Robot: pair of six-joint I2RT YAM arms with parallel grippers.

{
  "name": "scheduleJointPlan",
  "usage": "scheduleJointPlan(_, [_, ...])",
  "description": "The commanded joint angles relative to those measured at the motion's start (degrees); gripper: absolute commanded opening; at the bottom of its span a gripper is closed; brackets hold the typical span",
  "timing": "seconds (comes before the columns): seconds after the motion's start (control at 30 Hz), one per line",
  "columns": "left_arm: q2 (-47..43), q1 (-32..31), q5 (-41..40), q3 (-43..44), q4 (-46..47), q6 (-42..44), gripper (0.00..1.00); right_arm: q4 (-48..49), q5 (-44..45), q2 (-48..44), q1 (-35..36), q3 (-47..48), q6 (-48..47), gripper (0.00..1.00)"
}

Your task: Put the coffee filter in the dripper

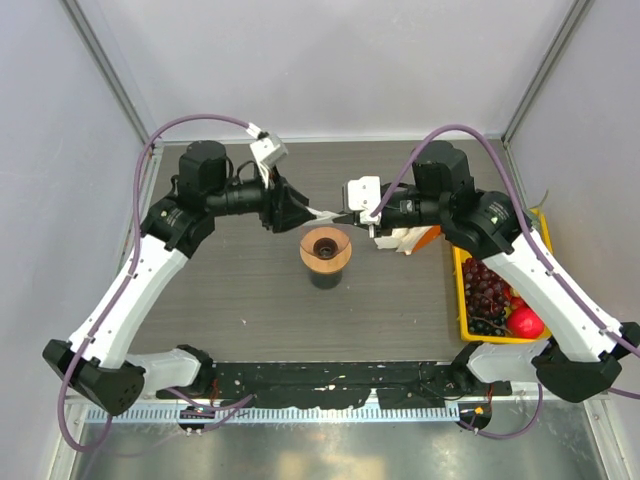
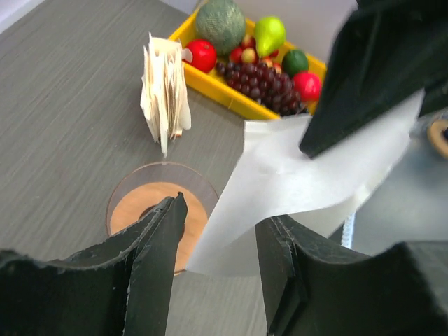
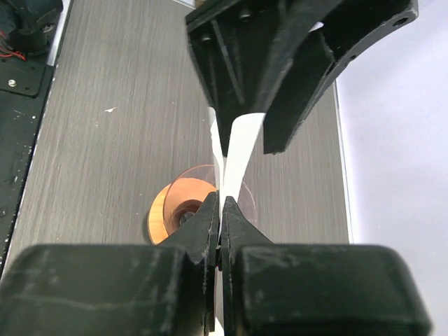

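The coffee filter (image 1: 325, 213), a thin white paper cone, hangs in the air just above the dripper (image 1: 325, 250), between both grippers. My right gripper (image 1: 346, 218) is shut on the filter's edge; the right wrist view shows its jaws (image 3: 221, 203) pinched on the paper (image 3: 238, 147). My left gripper (image 1: 300, 212) is open, its jaws standing either side of the filter (image 2: 294, 175) in the left wrist view (image 2: 224, 210). The dripper's tan wooden ring (image 2: 133, 206) and clear cone show below, also in the right wrist view (image 3: 175, 199).
A ruffled bunch of white filters (image 2: 164, 91) stands right of the dripper (image 1: 405, 238). A yellow fruit tray (image 1: 462, 300) with grapes and fruit lies at the right edge (image 2: 210, 87). White walls enclose the table.
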Motion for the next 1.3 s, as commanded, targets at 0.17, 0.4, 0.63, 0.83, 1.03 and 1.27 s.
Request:
scheduleJointPlan(0.17, [2.24,6.88,11.68,-7.48,26.32,-36.27,0.64,14.69,4.26,-4.92,0.15,-5.99,1.04,0.05])
scheduleJointPlan(0.4, [3.39,7.5,14.23,-10.91,36.97,-47.44,0.66,16.54,3.73,-5.01,0.24,-7.67,1.31,0.05])
scheduleJointPlan(0.63, [3.13,7.15,15.64,-13.12,43.4,-53.34,0.49,17.5,5.75,-4.49,0.76,-8.02,0.96,0.05])
scheduleJointPlan(0.83, [1.72,7.07,15.29,-14.87,41.47,-52.03,0.32,17.77,8.04,-2.91,0.76,-5.48,2.27,0.05])
scheduleJointPlan(1.03, [-0.12,6.27,12.31,-14.35,36.81,-48.16,0.07,17.68,7.34,-1.41,0.94,-4.16,2.71,0.05])
scheduleJointPlan(1.27, [-2.15,6.01,9.85,-15.4,34.71,-46.85,0.35,16.71,2.77,-2.29,0.94,-5.03,0.17,0.05])
